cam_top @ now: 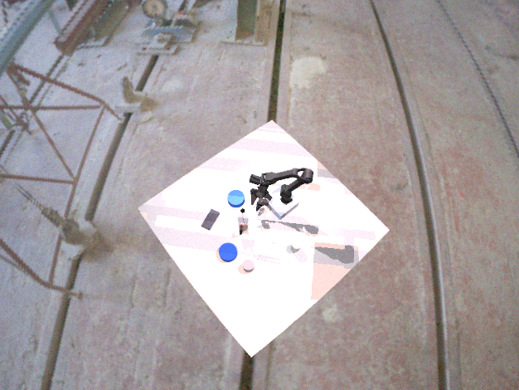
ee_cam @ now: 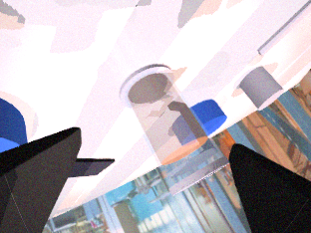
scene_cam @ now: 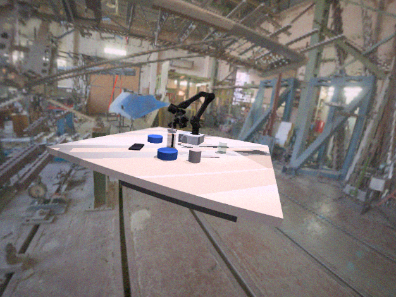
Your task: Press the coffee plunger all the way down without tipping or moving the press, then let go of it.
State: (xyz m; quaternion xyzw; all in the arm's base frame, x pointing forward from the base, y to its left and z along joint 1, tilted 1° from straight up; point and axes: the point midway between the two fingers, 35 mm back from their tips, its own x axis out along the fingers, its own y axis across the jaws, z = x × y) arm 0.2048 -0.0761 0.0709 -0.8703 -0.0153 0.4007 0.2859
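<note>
Industrial hall with rails on the floor; white table top with pale pink and grey patches [scene_cam: 223,188] is carrying everything. Clear cylindrical coffee press with a thin black plunger rod and knob [scene_cam: 171,137] is standing upright near the middle of the table, between two flat blue round discs [scene_cam: 167,153], just beside the arm's grey base block [scene_cam: 195,138]. Black six-joint arm [scene_cam: 200,105] is reaching over, with its black parallel-jaw gripper [scene_cam: 179,122] hanging just above and slightly to one side of the press. Fingers are standing wide apart and gripping nothing; wrist view is showing the press [ee_cam: 159,116] between them but farther off, not touching.

Judging the step as approach, plunger not yet pressed. To do it well:
- centre over the black knob [cam_top: 242,210] before descending; it's small, so line up from the top view
- be closing the fingers first or pressing with a flat part, so the knob isn't slipping through the gap
- be pushing straight down along the rod; any sideways load risks tipping the narrow press
- lift straight off afterwards.

Grey short cylinder [scene_cam: 194,155] and dark flat rectangular tile [scene_cam: 136,146] are sitting well clear of the path.
</note>
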